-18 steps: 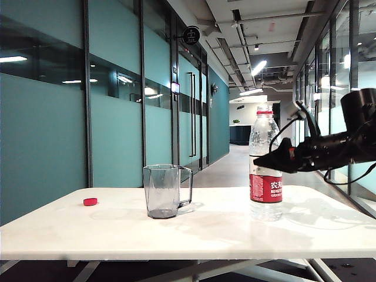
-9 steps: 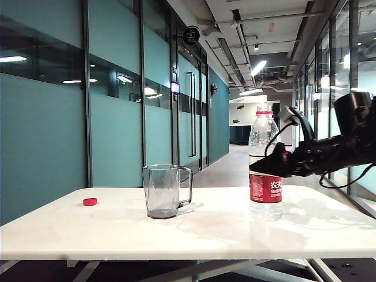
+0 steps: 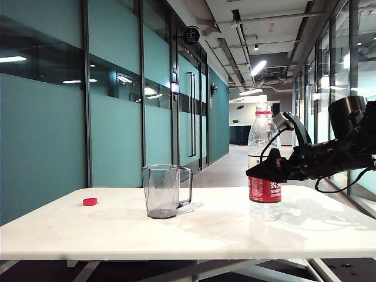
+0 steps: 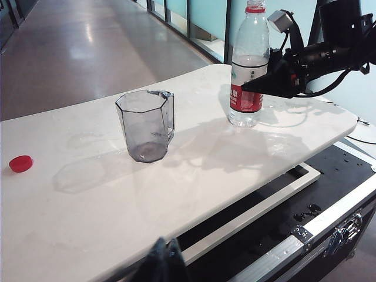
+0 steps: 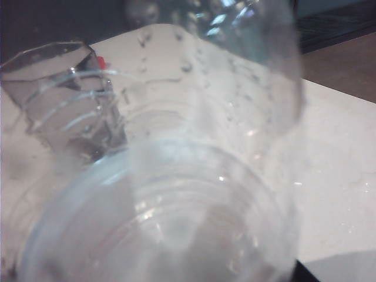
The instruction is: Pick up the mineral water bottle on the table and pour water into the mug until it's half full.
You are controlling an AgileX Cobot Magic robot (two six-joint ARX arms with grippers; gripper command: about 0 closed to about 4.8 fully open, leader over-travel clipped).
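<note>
Both jaws of the right gripper (image 3: 254, 172) are held wide around the mineral water bottle (image 3: 264, 170) at label height, so that the body can be clamped; the left gripper (image 4: 164, 264) cannot be judged.

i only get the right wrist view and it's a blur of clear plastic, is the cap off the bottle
Observer: The bottle has no cap; a red cap lies on the table, beyond the mug.
Operator: is my gripper round the bottle
Observer: The right gripper is at label height, jaws open; contact is unclear.
Operator: where's the left arm
Observer: The left gripper is near the table's front edge, away from both.
</note>
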